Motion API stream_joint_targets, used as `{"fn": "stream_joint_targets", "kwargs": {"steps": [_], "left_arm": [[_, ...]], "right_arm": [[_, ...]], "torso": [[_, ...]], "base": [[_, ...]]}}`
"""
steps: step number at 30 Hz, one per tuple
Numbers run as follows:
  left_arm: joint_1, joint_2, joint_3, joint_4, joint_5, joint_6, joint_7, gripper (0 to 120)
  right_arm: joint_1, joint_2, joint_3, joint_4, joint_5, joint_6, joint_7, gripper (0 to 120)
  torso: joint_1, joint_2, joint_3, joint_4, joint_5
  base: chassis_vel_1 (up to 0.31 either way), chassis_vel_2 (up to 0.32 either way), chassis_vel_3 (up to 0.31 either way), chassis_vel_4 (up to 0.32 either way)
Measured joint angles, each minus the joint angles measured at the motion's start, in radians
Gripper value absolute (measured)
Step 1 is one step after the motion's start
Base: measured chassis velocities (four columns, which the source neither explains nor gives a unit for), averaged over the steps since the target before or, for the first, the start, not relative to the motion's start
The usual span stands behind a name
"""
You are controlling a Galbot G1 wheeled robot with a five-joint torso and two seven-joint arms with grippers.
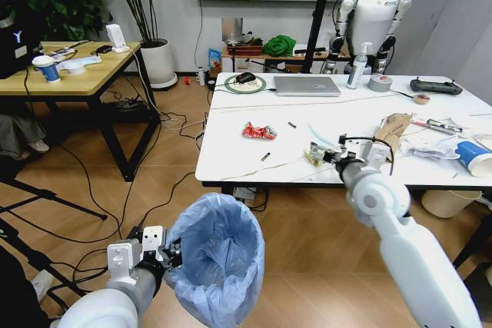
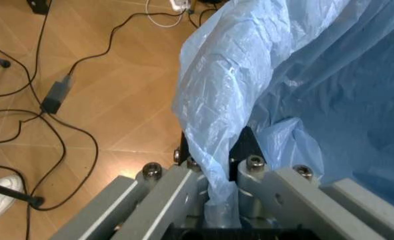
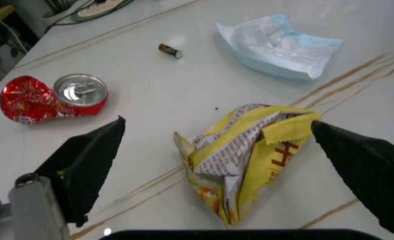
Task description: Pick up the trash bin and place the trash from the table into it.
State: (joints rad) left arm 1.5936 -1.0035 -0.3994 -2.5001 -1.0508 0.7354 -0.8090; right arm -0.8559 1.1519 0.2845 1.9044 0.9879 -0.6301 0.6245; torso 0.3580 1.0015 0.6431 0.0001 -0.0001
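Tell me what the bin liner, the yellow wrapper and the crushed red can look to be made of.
Bin liner: thin translucent light-blue plastic film, crinkled and softly shiny; the left pincer is shut on its edge.
Yellow wrapper: probably printed plastic or foil film, crumpled with sharp creases; it lies between the open right pincer's fingers.
Red can: metal, likely aluminium, with a silvery pull-tab top and a dented glossy body.

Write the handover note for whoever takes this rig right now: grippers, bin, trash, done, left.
Left gripper: shut on the trash bin rim, bag pinched between its fingers, bin held off the floor in front of the table.
Right gripper: open, fingers either side of the yellow wrapper on the table, not gripping.
Crushed red can, white-blue face mask, torn cardboard and paper cup lie on the table.
Done: bin picked up.
Left: all the trash; nothing visible in the bin.
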Motion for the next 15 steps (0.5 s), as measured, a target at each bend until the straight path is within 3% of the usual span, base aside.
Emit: {"fn": "stream_joint_targets", "kwargs": {"steps": [5, 15], "left_arm": [[0.0, -0.006, -0.008, 0.0, 0.002, 0.0, 0.0, 0], [0.003, -0.01, -0.014, 0.0, 0.003, 0.0, 0.0, 0]], "right_arm": [[0.002, 0.023, 0.001, -0.026, -0.005, 0.0, 0.005, 98], [-0.011, 0.023, 0.004, -0.023, -0.011, 0.0, 0.012, 64]], "torso": [[0.0, 0.0, 0.0, 0.0, 0.0], [0.0, 0.0, 0.0, -0.0001, -0.0001]], "base": [[0.0, 0.0, 0.0, 0.0], [0.0, 0.0, 0.0, 0.0]]}}
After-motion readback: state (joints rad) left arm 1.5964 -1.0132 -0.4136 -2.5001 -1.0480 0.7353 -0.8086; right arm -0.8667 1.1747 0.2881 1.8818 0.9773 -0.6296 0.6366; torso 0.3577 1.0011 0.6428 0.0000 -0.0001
